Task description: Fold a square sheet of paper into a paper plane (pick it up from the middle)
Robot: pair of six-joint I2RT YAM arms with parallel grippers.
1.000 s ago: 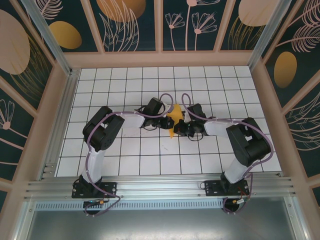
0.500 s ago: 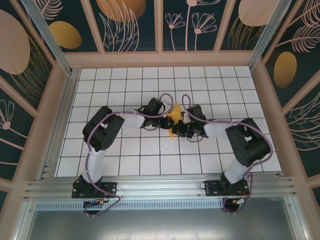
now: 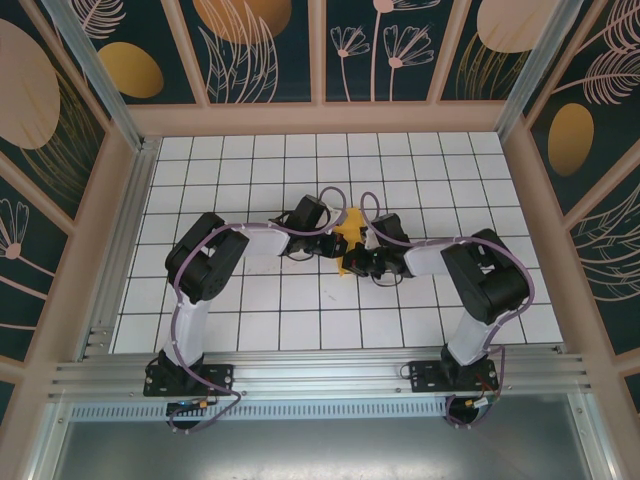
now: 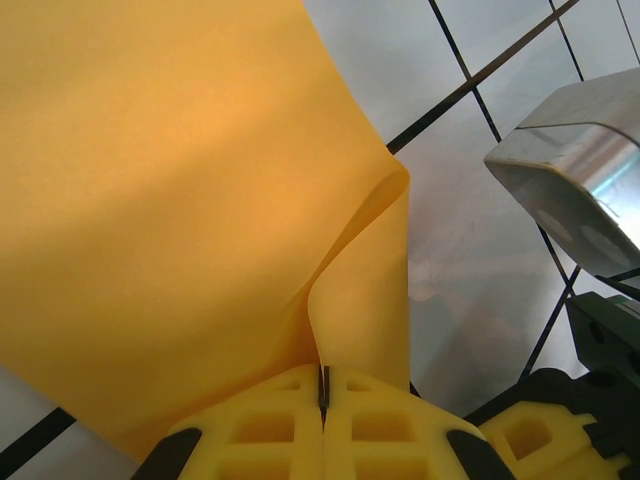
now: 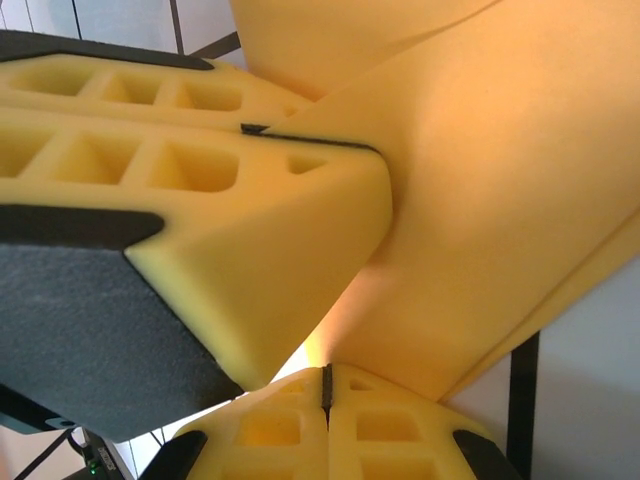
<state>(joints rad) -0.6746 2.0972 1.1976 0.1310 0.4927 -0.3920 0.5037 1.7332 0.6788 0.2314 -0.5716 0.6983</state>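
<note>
Now | left tool [image 4: 323, 388] clamped on paper plane [image 4: 180, 200] | right tool [image 5: 325, 385] clamped on it too

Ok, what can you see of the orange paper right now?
The orange paper is a thin, matte yellow-orange sheet, partly folded, with a soft bowed crease. It sits over the middle of the table between the two wrists, a pointed end toward the near edge. The left gripper and right gripper are each shut on it, pinching close together. Whether it touches the table cannot be told.
</note>
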